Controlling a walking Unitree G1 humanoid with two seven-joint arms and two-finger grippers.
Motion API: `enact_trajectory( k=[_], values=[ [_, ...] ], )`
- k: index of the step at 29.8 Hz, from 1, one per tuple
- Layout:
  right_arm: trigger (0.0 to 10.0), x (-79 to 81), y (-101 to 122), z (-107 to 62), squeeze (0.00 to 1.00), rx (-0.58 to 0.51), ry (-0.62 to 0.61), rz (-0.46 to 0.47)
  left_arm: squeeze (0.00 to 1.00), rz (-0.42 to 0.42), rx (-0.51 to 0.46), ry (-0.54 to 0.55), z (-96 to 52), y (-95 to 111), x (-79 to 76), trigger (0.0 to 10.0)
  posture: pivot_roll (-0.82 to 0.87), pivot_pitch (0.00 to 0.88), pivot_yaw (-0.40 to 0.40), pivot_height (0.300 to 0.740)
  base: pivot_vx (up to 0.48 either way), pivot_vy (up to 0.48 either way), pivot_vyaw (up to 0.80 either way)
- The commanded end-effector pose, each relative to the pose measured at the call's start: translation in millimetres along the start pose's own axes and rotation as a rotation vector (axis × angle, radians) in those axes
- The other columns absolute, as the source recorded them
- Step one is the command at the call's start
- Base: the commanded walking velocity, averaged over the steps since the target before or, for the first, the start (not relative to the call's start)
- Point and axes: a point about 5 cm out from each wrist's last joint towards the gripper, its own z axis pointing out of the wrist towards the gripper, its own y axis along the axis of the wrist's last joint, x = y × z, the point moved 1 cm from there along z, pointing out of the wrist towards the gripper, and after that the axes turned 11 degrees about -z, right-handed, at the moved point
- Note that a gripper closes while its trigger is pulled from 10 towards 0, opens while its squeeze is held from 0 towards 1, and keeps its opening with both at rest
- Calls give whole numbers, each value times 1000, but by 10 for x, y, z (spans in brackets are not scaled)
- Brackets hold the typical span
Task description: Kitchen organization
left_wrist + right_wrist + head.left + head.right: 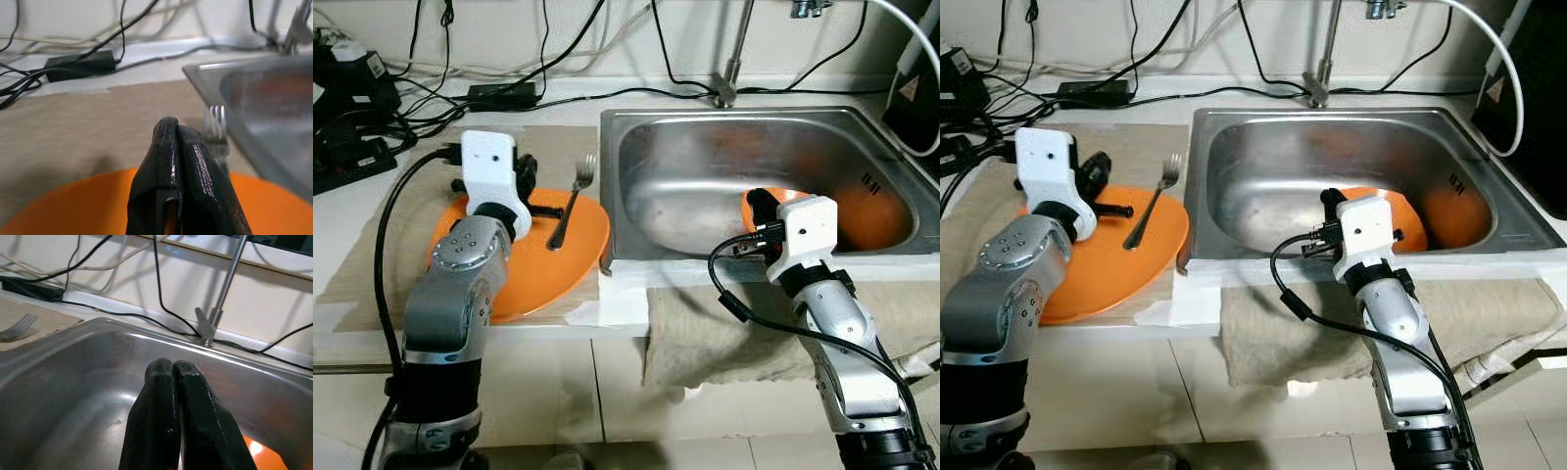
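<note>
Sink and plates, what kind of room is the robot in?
Most likely a kitchen. There is a steel sink with a tap behind it, and an orange plate with a fork on it sits on the counter beside the sink.

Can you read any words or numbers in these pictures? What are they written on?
Dark marks on the inside wall of the sink: too small and blurred to read.
Warning-style triangle sign on the black object beside the sink, at the right: nothing legible.
Nothing else readable.
</note>
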Motion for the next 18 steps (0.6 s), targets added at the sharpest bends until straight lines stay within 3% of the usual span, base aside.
enact_trajectory(
  k=[1,2,3,8,14,18],
  values=[
    [10000,1,2,6,0,6,2,-1,757,6,-23,-48,20,155,-23,10000,57,0,27,740,0,0,0],
    [10000,1,2,6,0,6,2,-1,757,6,-23,-48,20,155,-23,10000,57,0,27,740,0,0,0],
    [10000,10,-3,3,0,7,3,-1,1000,10,-35,-57,24,207,-18,10000,57,0,29,740,0,0,0],
    [10000,26,-26,-10,0,17,3,0,1000,32,-27,-111,34,266,-47,10000,53,0,34,740,0,0,0],
    [10000,29,-30,-7,0,19,5,4,1000,47,100,-213,28,65,-160,10000,48,0,34,740,0,0,0],
    [10000,37,-25,-4,0,19,13,-1,1000,62,169,-227,51,-81,-156,10000,47,0,33,740,0,0,0]
  ],
)
